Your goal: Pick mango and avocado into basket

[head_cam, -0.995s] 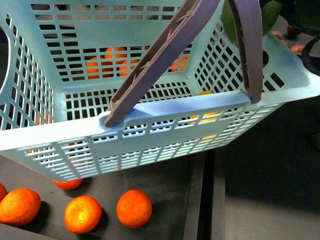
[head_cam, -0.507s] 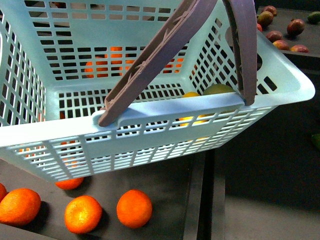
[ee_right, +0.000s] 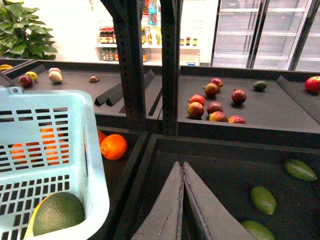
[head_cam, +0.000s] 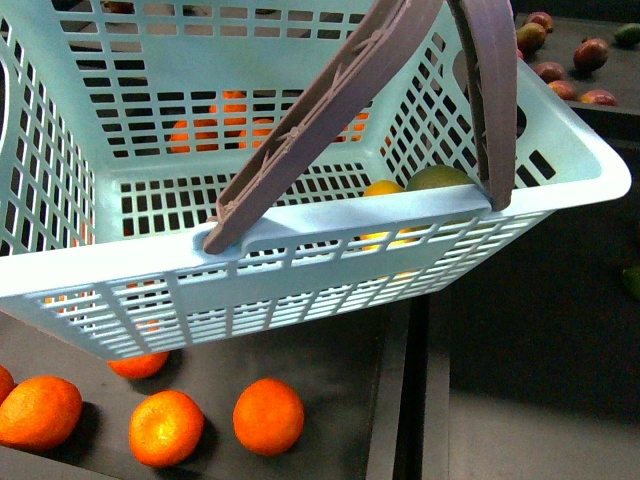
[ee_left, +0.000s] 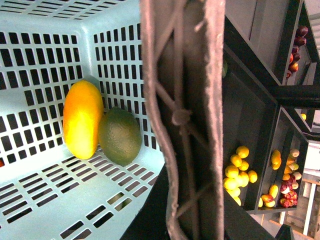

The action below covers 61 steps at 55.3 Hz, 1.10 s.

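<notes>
Dark produce shelves, basket (head_cam: pixel 330 215) up front.
Mango (ee_left: pixel 82 119) and avocado (ee_left: pixel 119 136) lie touching on its floor; right gripper (ee_right: pixel 182 172), jaws pressed closed and empty, hangs beside the basket; left gripper's state unclear.

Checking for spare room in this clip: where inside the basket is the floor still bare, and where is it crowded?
The basket floor is bare beside the mango, away from the corner. The crowded spot is that corner, where the mango and avocado lie touching against the slotted wall. The handles cross above the opening.
</notes>
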### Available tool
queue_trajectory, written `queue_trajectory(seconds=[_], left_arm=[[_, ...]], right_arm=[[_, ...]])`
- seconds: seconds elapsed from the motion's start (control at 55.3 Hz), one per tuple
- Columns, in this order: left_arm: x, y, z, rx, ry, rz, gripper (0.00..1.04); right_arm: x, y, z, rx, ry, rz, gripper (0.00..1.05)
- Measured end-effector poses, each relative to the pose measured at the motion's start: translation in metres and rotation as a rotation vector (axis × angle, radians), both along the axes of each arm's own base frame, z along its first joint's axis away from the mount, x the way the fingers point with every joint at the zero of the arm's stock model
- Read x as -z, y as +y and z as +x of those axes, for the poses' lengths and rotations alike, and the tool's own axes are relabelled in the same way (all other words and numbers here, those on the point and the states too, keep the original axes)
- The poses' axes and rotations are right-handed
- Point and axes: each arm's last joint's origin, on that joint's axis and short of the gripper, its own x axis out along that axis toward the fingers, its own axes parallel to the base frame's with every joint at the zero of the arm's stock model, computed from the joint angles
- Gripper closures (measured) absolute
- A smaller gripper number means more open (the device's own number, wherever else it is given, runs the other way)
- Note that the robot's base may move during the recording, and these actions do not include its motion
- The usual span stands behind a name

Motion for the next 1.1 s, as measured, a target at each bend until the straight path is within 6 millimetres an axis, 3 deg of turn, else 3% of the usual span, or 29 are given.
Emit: queue_trajectory(seconds=[0.452, 1.104], left_arm=[[0.000, 0.000, 0.000, 0.002, 0.002, -0.004, 0.97], [0.000, 0.000, 0.000, 0.002, 0.002, -0.004, 0.97]], right_arm=[[0.020, 0.000, -0.031, 0.000, 0.001, 0.000, 1.02], [0.015, 0.000, -0.051, 0.000, -0.018, 0.000, 1.02]])
